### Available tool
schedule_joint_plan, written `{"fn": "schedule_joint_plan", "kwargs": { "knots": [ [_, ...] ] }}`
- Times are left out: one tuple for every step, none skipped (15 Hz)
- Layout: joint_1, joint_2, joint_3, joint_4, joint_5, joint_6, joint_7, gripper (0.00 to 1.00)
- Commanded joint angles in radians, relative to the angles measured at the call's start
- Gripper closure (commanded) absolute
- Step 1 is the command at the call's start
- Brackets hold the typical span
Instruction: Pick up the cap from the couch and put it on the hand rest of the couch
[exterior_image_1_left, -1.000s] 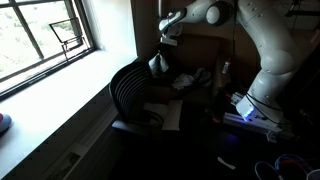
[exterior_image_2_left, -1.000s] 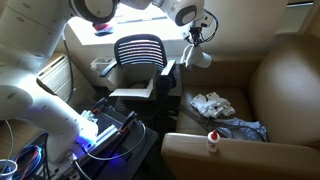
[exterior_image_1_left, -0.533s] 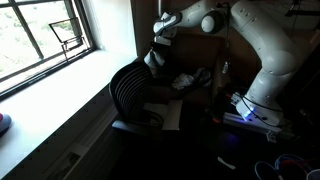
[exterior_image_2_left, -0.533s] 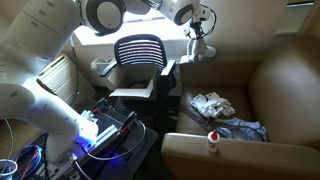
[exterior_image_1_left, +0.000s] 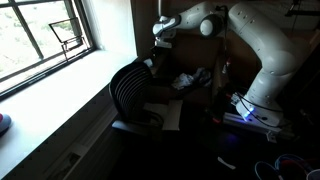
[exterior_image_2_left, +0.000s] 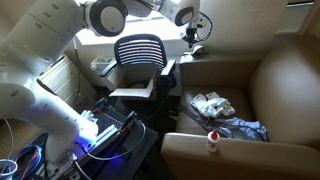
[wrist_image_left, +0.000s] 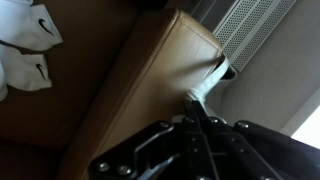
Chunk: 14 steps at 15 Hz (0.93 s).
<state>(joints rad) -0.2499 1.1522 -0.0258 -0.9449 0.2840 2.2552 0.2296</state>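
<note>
Over the armrest (wrist_image_left: 150, 90), our tool (wrist_image_left: 196, 118) pinches what looks like the cap (wrist_image_left: 208, 86) near the outer edge; if we release here, it may slide off that side.

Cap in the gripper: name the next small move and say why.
Probably lower a little. In the wrist view the gripper is shut on the white cap, with the tan hand rest beneath; contact isn't visible, so releasing now could let it slide off.

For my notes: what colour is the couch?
The couch is tan, clearest in an exterior view.
</note>
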Motion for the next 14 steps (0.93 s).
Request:
{"fn": "schedule_joint_plan", "kwargs": {
  "knots": [
    [-0.001,0.001,0.000,0.000,0.000,0.002,0.000,0.90],
    [0.001,0.001,0.000,0.000,0.000,0.002,0.000,0.81],
    [0.005,0.001,0.000,0.001,0.000,0.002,0.000,0.75],
    [0.008,0.001,0.000,0.001,0.000,0.003,0.000,0.74],
    [0.009,0.001,0.000,0.001,0.000,0.003,0.000,0.74],
    [0.010,0.001,0.000,0.001,0.000,0.003,0.000,0.74],
    [0.009,0.001,0.000,0.001,0.000,0.003,0.000,0.74],
    [0.009,0.001,0.000,0.002,0.000,0.003,0.000,0.74],
    [0.009,0.001,0.000,0.002,0.000,0.003,0.000,0.74],
    [0.009,0.001,0.000,0.002,0.000,0.003,0.000,0.74],
    [0.009,0.001,0.000,0.002,0.000,0.003,0.000,0.74],
    [0.009,0.001,0.000,0.002,0.000,0.003,0.000,0.74],
    [0.009,0.001,0.000,0.002,0.000,0.003,0.000,0.74],
    [0.009,0.001,0.000,0.002,0.000,0.003,0.000,0.74]
  ]
}}
